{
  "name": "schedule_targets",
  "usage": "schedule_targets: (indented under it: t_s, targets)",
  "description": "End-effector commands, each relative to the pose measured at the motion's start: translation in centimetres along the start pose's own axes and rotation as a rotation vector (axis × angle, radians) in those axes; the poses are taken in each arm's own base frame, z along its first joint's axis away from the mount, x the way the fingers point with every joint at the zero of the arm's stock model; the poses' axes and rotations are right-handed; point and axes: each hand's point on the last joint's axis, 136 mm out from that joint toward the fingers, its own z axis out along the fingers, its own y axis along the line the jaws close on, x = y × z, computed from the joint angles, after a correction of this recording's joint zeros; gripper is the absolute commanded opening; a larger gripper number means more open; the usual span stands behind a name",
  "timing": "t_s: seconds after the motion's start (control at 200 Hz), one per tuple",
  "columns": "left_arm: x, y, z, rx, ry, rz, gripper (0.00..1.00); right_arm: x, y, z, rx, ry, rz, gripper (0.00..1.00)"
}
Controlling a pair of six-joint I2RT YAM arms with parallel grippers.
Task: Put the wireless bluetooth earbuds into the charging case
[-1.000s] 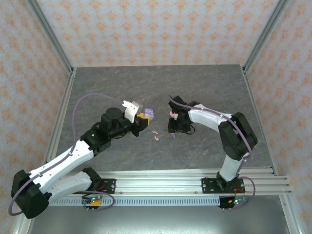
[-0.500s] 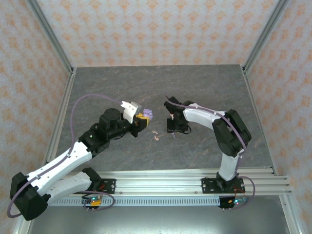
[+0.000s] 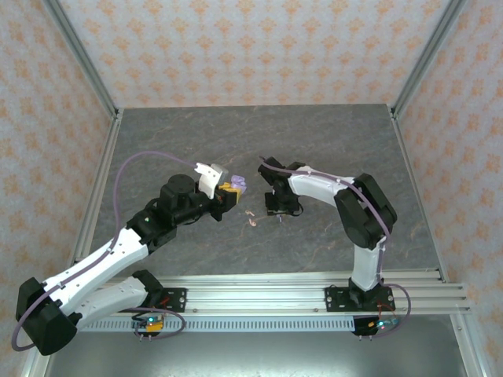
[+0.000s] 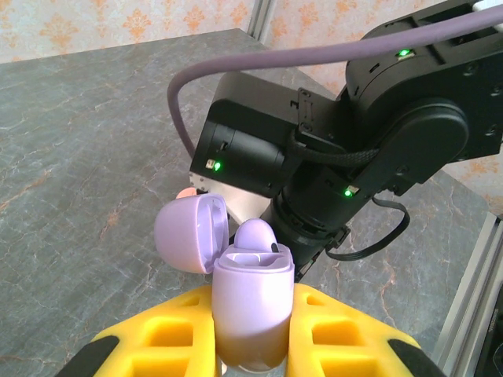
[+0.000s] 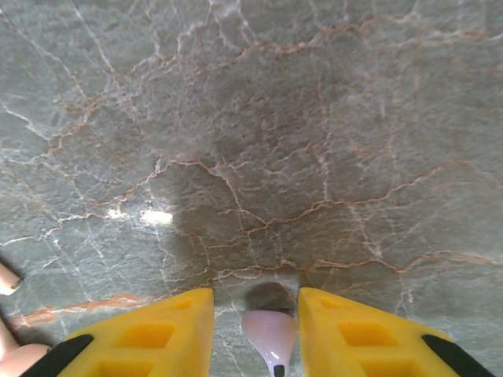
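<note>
Two grippers are facing each other over the middle of the tabletop (image 3: 330,141), left one a bit toward the left edge, right one a bit toward the right edge. The left gripper (image 3: 230,191) is clamped tight on the lilac charging case (image 4: 253,302), yellow fingers (image 4: 346,334) squeezing it from both sides and holding it up off the surface. The case's lid (image 4: 189,236) is flipped open and hangs off to one side, and a lilac earbud (image 4: 255,233) pokes out of the top of the case. Can't really tell how deep it sits in its slot.

The right gripper (image 5: 255,314) points down at the marbled surface with its jaws partway apart. A pale earbud (image 5: 269,331) sits between them, stem with a dark tip pointing toward the camera. There's a clear gap between it and one finger, and it's right up against the other. Honestly can't tell if that side is touching.

From above, a couple of small pink earbuds (image 3: 251,217) lie on the tabletop between the two grippers, slightly toward the near edge. The right wrist view also catches something pale pink (image 5: 17,355) at its lower left corner, too cut off to say what it is.
</note>
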Motion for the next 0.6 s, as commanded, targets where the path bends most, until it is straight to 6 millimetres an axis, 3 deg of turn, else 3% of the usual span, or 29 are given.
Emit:
schedule_targets:
  t_s: [0.0, 0.591]
  targets:
    - [-1.7, -0.3, -0.6, -0.008, -0.05, 0.017, 0.18, 0.1, -0.6, -0.3, 0.069, 0.004, 0.007, 0.34]
    - [-1.5, -0.2, -0.2, -0.01, -0.042, 0.013, 0.18, 0.2, -1.8, 0.5, 0.148, 0.013, -0.033, 0.22]
